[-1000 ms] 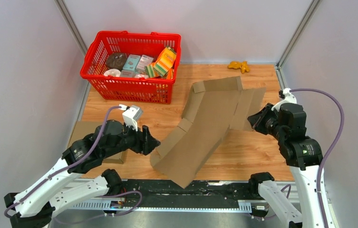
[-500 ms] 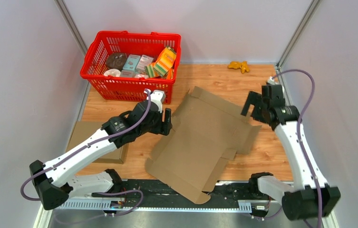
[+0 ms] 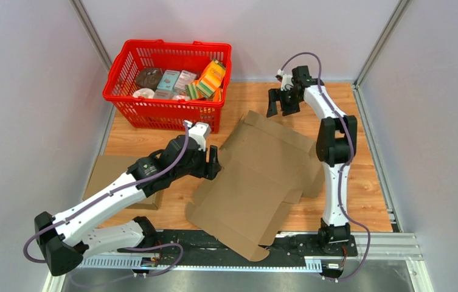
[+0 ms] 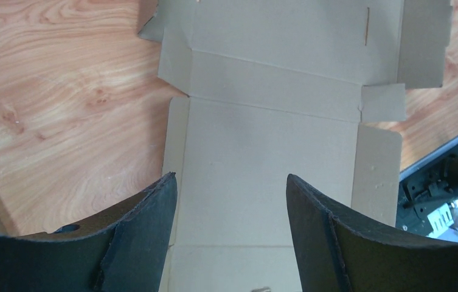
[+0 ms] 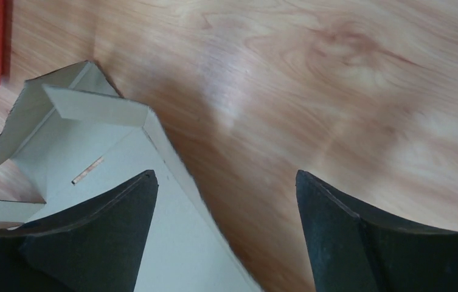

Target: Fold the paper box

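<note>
The paper box (image 3: pixel 256 176) is a brown cardboard blank lying unfolded and nearly flat across the middle of the wooden table, with its near corner over the front rail. My left gripper (image 3: pixel 214 163) is open at the blank's left edge. In the left wrist view its fingers (image 4: pixel 231 177) straddle the wide centre panel (image 4: pixel 263 152) from above, with nothing between them. My right gripper (image 3: pixel 282 104) is open and hangs over the table just beyond the blank's far corner. The right wrist view shows that corner flap (image 5: pixel 92 158) under its left finger, with bare wood between the fingertips (image 5: pixel 225 173).
A red basket (image 3: pixel 153 112) filled with small packages stands at the back left. A second flat cardboard piece (image 3: pixel 107 170) lies at the table's left edge under the left arm. The black rail (image 3: pixel 214 243) runs along the near edge.
The right gripper let go of the blank's right flap and swung to the far middle. The raised blank dropped flat. The left arm reached forward to the blank's left edge.
</note>
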